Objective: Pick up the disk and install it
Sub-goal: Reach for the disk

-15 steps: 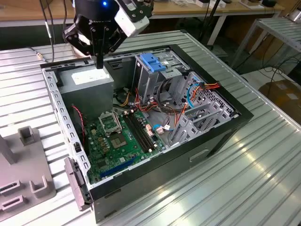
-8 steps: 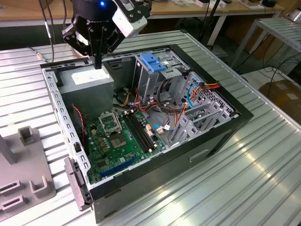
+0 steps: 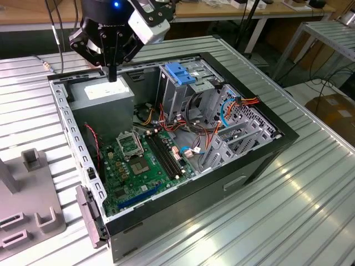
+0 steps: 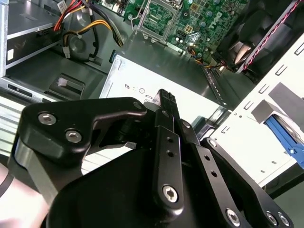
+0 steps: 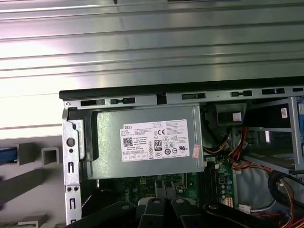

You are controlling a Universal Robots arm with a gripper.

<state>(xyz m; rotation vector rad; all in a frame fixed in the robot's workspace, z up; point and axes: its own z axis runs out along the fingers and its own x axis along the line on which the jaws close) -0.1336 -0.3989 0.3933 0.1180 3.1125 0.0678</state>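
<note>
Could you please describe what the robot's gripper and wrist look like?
The gripper is matte black, built of flat, rounded linkage bars pinned with silver screw heads. Its narrow fingers end in ridged tips. In the exterior view, the black wrist above it bears a blue light and a white block-shaped housing.

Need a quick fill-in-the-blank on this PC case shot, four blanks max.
1. The gripper hangs above the power supply box, whose sticker is ___.
2. The plastic latch atop the drive cage is ___.
3. The motherboard is coloured ___.
4. The gripper holds ___.
Missing: white; blue; green; nothing.
</note>
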